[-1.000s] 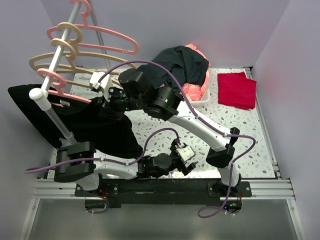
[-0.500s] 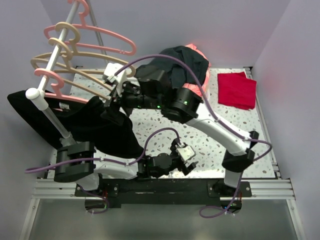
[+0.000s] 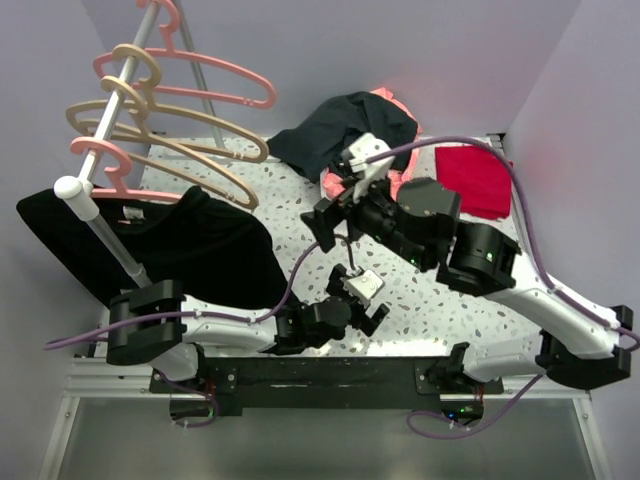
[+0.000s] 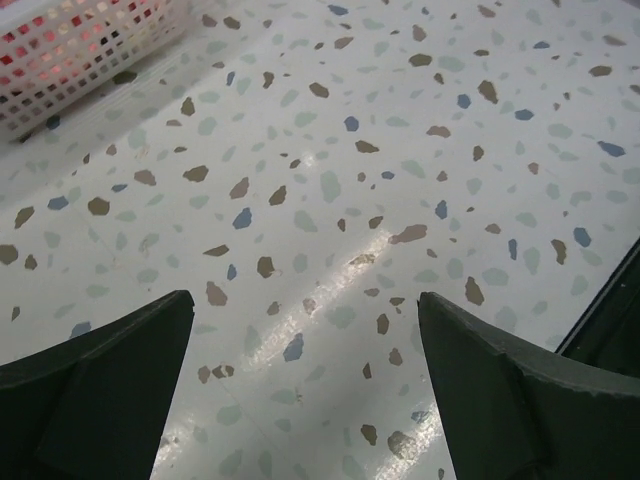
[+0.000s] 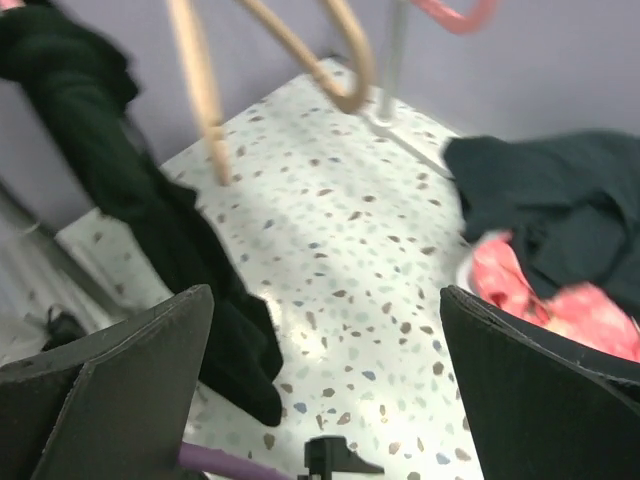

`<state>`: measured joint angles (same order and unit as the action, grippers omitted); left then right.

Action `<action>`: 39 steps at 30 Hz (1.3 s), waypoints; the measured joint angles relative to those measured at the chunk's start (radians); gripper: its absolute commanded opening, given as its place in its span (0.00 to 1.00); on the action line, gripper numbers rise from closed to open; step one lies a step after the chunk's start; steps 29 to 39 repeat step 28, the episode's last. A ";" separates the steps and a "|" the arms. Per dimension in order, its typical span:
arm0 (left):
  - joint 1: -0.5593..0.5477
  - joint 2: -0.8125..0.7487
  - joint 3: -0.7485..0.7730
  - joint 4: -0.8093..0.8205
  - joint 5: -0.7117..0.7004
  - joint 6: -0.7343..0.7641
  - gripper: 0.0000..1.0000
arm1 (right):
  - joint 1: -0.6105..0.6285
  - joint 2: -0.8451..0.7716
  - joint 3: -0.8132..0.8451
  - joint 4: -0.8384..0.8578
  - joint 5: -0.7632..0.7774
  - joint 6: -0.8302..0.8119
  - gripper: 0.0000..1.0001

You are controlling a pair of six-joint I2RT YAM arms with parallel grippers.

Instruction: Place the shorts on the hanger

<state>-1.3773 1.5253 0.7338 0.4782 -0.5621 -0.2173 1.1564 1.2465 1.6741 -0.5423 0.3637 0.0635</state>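
The black shorts (image 3: pixel 170 250) hang draped over the lowest pink hanger (image 3: pixel 100 165) on the rack rail at the left, and their lower edge reaches the table. In the right wrist view the shorts (image 5: pixel 150 230) show as a dark fold at the left. My right gripper (image 3: pixel 332 213) is open and empty over the table's middle, apart from the shorts; its fingers (image 5: pixel 110 380) frame bare tabletop. My left gripper (image 3: pixel 358 297) is open and empty low near the front edge, and its fingers (image 4: pixel 520 400) stand wide over the speckled table.
Beige hangers (image 3: pixel 190 150) and another pink hanger (image 3: pixel 200 75) hang on the slanted rail (image 3: pixel 110 110). A white basket (image 3: pixel 405 200) at the back holds a dark grey-green garment (image 3: pixel 340 125) and pink cloth. A folded red cloth (image 3: pixel 475 180) lies at the back right.
My right gripper has opened, let go of the shorts and drawn back to the right, away from the rack. The shorts now hang free on the hanger. The left gripper barely moved.
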 measured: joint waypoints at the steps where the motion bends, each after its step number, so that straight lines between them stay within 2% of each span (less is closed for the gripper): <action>1: 0.001 0.000 0.013 -0.031 -0.017 -0.013 1.00 | 0.000 -0.031 -0.042 0.002 0.047 0.021 0.99; 7: 0.003 0.000 0.043 -0.263 -0.153 -0.130 1.00 | -0.004 -0.255 -0.323 0.006 0.391 0.185 0.99; 11: 0.005 0.000 0.043 -0.317 -0.199 -0.192 1.00 | -0.057 -0.323 -0.466 -0.066 0.493 0.278 0.99; 16: 0.005 -0.002 0.043 -0.369 -0.222 -0.261 1.00 | -0.201 -0.310 -0.576 -0.077 0.421 0.372 0.99; 21: 0.005 -0.035 0.043 -0.423 -0.243 -0.292 1.00 | -0.338 -0.319 -0.776 -0.045 0.290 0.462 0.99; 28: 0.008 -0.133 0.037 -0.443 -0.250 -0.296 1.00 | -0.352 -0.422 -0.979 -0.018 0.167 0.573 0.99; 39: 0.008 -0.133 0.037 -0.443 -0.250 -0.296 1.00 | -0.352 -0.422 -0.979 -0.018 0.167 0.573 0.99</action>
